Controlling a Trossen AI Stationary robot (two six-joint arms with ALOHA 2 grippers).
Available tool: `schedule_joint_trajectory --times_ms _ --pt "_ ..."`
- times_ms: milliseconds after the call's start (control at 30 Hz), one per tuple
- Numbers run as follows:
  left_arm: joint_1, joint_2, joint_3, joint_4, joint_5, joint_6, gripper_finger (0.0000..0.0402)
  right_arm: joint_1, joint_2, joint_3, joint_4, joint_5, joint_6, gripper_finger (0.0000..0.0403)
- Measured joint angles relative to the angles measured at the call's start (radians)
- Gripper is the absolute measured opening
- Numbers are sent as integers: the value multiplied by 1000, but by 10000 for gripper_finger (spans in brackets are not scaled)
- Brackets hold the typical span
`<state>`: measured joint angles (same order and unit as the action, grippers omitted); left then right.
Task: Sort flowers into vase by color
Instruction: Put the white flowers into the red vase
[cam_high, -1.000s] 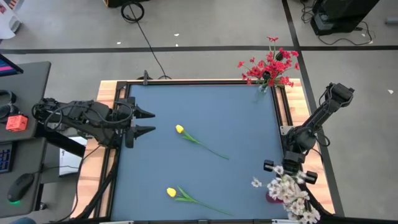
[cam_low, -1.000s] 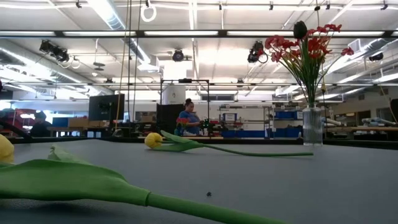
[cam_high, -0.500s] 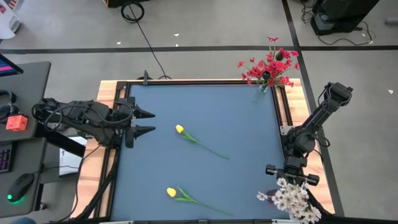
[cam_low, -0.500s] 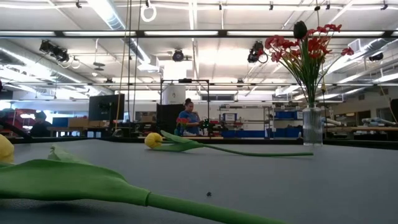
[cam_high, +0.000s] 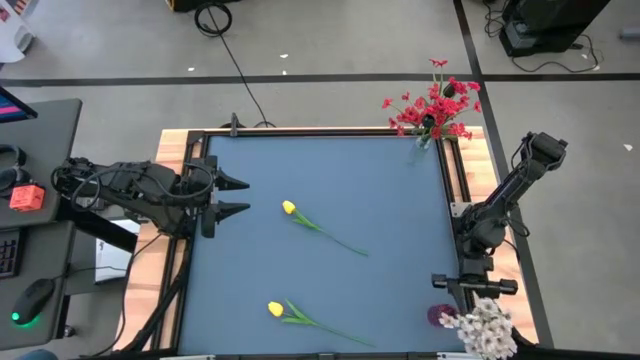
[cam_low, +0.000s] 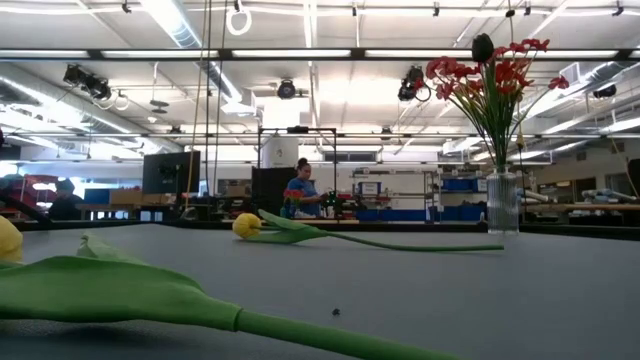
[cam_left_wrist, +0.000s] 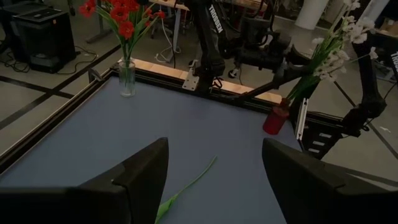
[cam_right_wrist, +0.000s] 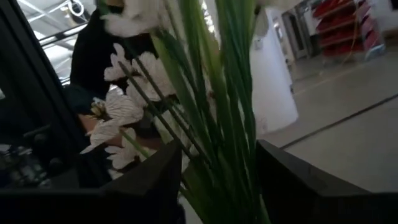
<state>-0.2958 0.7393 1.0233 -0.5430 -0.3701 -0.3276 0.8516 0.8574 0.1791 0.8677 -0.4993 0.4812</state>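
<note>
my right gripper (cam_high: 474, 298) has let go of the white blossom spray (cam_high: 487, 328) over the worktop's (cam_high: 380, 190) near right corner, the blooms partly cut off at the edge, its stems in a small red vase (cam_left_wrist: 274, 119). two yellow tulips (cam_high: 288, 208) (cam_high: 275, 309) lie on the worktop. one clear vase (cam_left_wrist: 127, 77) holds the red flowers (cam_high: 432, 104). my left gripper (cam_high: 232, 196) waits spread at the left edge.

In your high view, the glass vase of red blossoms (cam_high: 431, 112) stood at the table's upper right corner. Two yellow tulips lay on the blue mat: one (cam_high: 321, 229) at centre, one (cam_high: 305, 320) below it. The small red vase (cam_high: 437, 316) holding whitish sprays (cam_high: 484, 326) sat lower right.
</note>
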Motion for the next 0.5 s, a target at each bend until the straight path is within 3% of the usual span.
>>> schedule_joint_trajectory --times_ms 500 --pt "0 0 0 0 0 0 266 -85 -63 0 -1 -70 21 209"
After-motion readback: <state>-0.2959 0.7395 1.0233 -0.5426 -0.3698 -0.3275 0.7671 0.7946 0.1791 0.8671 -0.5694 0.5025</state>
